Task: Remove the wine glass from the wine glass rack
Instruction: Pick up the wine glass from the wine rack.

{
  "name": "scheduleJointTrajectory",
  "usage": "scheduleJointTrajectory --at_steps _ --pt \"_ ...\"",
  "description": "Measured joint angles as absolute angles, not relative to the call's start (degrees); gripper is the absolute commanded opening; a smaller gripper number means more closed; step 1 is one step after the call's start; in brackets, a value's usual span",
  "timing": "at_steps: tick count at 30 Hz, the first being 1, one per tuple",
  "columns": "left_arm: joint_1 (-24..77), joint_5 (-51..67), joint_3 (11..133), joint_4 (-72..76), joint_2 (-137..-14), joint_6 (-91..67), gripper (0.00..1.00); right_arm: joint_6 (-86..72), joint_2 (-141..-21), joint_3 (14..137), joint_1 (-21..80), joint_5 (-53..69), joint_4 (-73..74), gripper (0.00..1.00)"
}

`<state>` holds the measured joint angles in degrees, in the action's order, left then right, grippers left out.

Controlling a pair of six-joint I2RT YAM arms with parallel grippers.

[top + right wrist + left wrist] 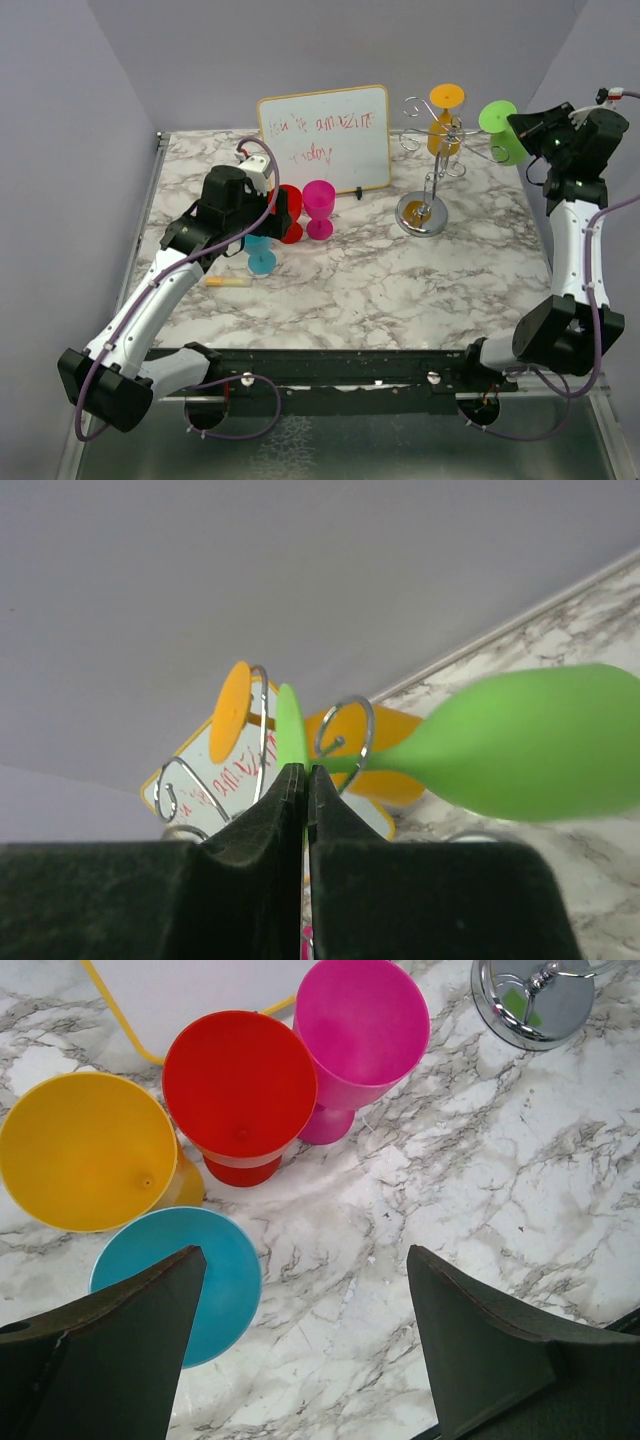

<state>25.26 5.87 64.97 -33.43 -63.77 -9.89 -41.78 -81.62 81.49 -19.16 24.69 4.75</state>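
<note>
Altogether you have six glasses. Four stand on the counter (350, 280) in a tight cluster at the left of the overhead view: yellow (80, 1150), red (238, 1085), pink (362, 1022) and blue (225, 1260). Two hang on the single wine glass rack (432, 180) at upper right: an orange one (443, 130) and the green wine glass (497, 128). You also have one whiteboard (325, 130) with red writing at the back, and one small yellow stick (226, 282) lying near the blue glass.

The green glass is plain, opaque bright green plastic. It hangs upside down at the rack's right side. In your right wrist view its rounded bowl is at the right. Its thin stem runs left through a curled wire loop (345, 730) to a flat round foot seen edge-on.

Your right pincer (306, 780) is closed on that green foot, the disc's edge pinched between the fingers (250, 860). Your left pincer (305, 1255) is spread wide above the counter beside the four glasses, with nothing between its fingers.

The rack is thin silver wire with a shiny round base (535, 1005).
</note>
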Motion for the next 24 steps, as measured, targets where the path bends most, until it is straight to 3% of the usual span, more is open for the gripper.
scheduleJointTrajectory --at_steps 6,24 --pt "25.26 6.26 64.79 -33.43 -63.9 -9.91 0.84 -42.74 -77.8 75.16 -19.14 24.16 4.29 0.01" --pt "25.26 6.46 63.94 -33.39 -63.86 -10.11 0.84 -50.59 -81.32 76.12 -19.14 29.58 -0.56 0.01"
